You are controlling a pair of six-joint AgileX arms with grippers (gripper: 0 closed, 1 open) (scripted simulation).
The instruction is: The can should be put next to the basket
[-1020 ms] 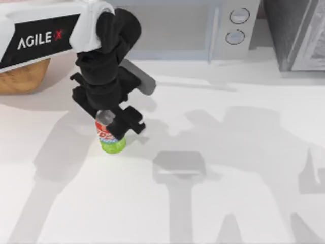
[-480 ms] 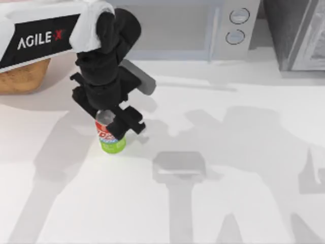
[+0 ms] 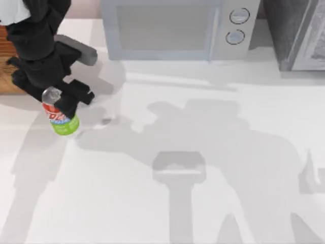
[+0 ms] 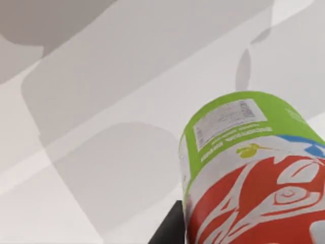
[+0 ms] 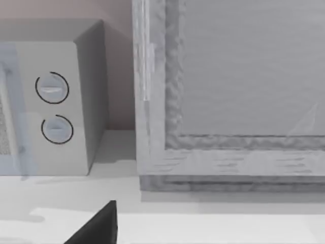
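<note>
Microwave (image 3: 172, 30) well behind — can (image 3: 62, 117) beside basket (image 3: 6, 76), mid-grip.

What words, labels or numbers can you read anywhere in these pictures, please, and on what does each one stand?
None can be read in full.
White lettering on the red band of the can, held in the left hand: partly covered in the top view, cut off in the left wrist view.
Fine print in the white panel on the can's green end: too small to read.
The two dials on the microwave: no readable marks.
</note>
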